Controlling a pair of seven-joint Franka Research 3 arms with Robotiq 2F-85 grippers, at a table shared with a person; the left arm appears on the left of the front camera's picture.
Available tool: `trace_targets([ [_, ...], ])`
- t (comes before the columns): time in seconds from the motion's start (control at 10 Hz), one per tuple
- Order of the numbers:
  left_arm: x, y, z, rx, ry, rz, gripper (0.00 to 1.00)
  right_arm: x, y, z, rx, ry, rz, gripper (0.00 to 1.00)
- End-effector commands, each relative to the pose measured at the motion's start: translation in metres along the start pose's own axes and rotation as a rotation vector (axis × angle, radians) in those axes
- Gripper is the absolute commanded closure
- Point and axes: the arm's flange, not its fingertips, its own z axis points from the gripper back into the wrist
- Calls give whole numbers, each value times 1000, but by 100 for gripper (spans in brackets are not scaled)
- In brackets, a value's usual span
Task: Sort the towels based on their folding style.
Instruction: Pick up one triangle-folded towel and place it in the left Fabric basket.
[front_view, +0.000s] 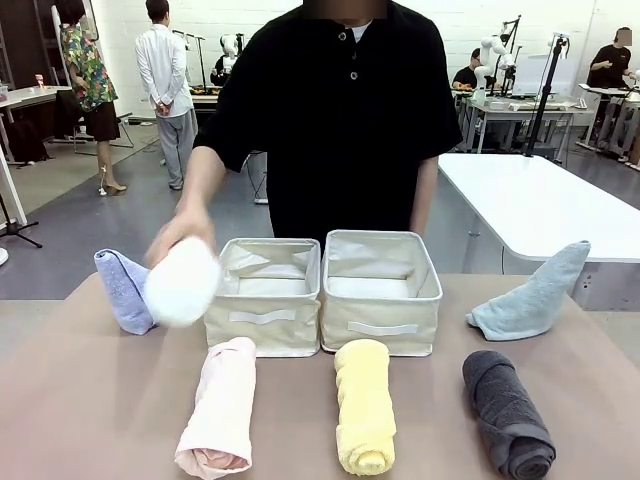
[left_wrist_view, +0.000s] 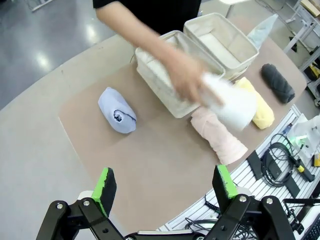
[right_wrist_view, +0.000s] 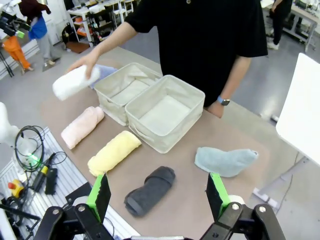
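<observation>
A person's hand (front_view: 172, 238) holds a white rolled towel (front_view: 183, 282) in the air at the left of the two baskets; the white rolled towel (left_wrist_view: 229, 102) (right_wrist_view: 71, 83) is blurred. A blue-grey cone towel (front_view: 123, 287) (left_wrist_view: 117, 110) lies at far left. A pink roll (front_view: 219, 407) (right_wrist_view: 81, 126), a yellow roll (front_view: 363, 406) (right_wrist_view: 114, 152) and a dark grey roll (front_view: 507, 412) (right_wrist_view: 149, 190) lie in a row near me. A light blue cone towel (front_view: 533, 296) (right_wrist_view: 225, 161) lies at right. My left gripper (left_wrist_view: 166, 186) and right gripper (right_wrist_view: 158, 194) are open, high above the table, holding nothing.
Two cream fabric baskets, the left basket (front_view: 266, 294) and the right basket (front_view: 379, 290), stand side by side mid-table on a brown mat (front_view: 100, 420). The person stands behind them. A white table (front_view: 545, 205) is at the back right. Cables (right_wrist_view: 30, 150) lie off the table edge.
</observation>
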Motion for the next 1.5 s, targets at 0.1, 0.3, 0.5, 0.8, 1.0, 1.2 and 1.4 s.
trace_targets([
  [0.1, 32, 3, -65, 197, 245, 78, 0, 0, 0, -1, 3, 1, 0, 0],
  [0.3, 43, 14, -129, 223, 373, 138, 0, 0, 0, -1, 3, 1, 0, 0],
  [0.5, 39, 22, -200, 208, 441, 246, 0, 0, 0, -1, 3, 1, 0, 0],
  [0.8, 25, 45, -271, 303, 393, 319, 0, 0, 0, -1, 3, 1, 0, 0],
  [1.0, 14, 67, -299, 349, 405, 371, 0, 0, 0, -1, 3, 1, 0, 0],
  [1.2, 10, 81, -311, 387, 428, 385, 0, 0, 0, -1, 3, 1, 0, 0],
  [1.4, 12, 73, -302, 311, 400, 361, 0, 0, 0, -1, 3, 1, 0, 0],
])
